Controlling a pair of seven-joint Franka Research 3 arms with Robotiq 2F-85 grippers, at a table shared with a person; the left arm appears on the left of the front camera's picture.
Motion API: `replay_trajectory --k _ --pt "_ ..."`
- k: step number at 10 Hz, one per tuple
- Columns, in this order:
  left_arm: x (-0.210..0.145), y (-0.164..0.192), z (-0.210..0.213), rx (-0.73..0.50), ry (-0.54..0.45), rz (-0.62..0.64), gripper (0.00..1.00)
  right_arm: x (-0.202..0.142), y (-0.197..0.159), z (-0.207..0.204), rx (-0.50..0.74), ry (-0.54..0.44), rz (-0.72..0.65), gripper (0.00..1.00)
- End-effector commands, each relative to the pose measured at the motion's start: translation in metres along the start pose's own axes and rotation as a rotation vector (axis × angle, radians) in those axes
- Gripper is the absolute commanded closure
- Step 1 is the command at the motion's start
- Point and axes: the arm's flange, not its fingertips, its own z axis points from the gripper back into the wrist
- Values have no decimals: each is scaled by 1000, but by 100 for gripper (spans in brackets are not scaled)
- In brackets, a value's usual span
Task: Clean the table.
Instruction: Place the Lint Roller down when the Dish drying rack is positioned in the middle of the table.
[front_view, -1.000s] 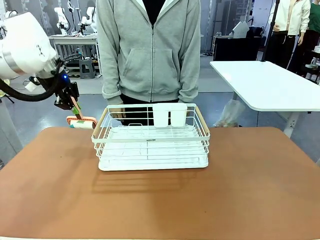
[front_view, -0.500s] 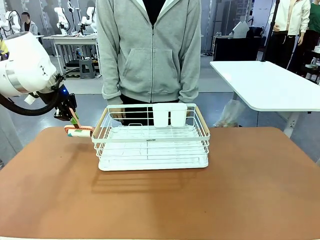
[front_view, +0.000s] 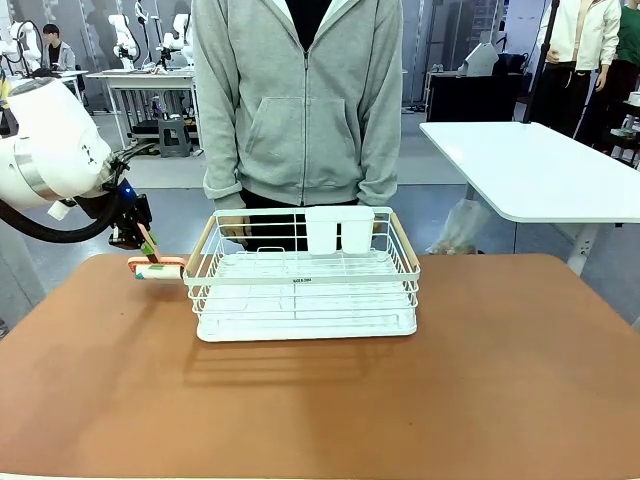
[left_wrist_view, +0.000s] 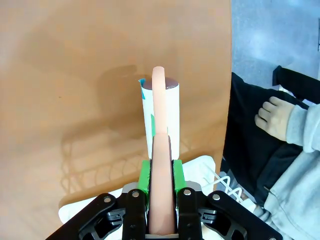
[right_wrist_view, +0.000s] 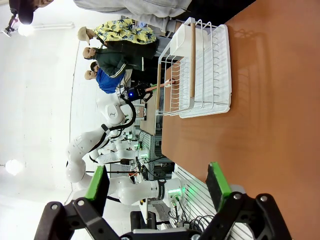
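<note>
left gripper (left_wrist_view: 161, 172): fingers closed on the pink handle of a lint roller (front_view: 157, 266) | roller head just above the table (front_view: 320, 410), near its far left edge, just beside the white wire dish rack (front_view: 303, 275) | right gripper (right_wrist_view: 159, 188): fingers wide apart, holding nothing, above the table

No text can be read here. The white wire dish rack (front_view: 302, 275) carries a small dark label at the middle of its front rail, but the print on it is too small to make out.
</note>
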Motion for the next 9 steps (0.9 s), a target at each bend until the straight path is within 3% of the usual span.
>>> replay_trajectory --k 1,5,6,7,8,9 --pt "4 11 -10 -27 8 0 79 -1 3 0 13 -8 18 0" --pt "5 16 -13 -21 5 -1 79 -1 3 0 13 -8 18 0" --pt "4 17 -9 -13 5 2 52 -1 3 0 13 -8 18 0" --pt "4 20 -2 -12 12 -3 46 -1 3 0 13 -8 18 0" --pt "3 23 6 2 7 -8 15 -1 3 0 13 -8 18 0" --pt "3 29 15 41 -14 -30 8 -1 3 0 13 -8 18 0"
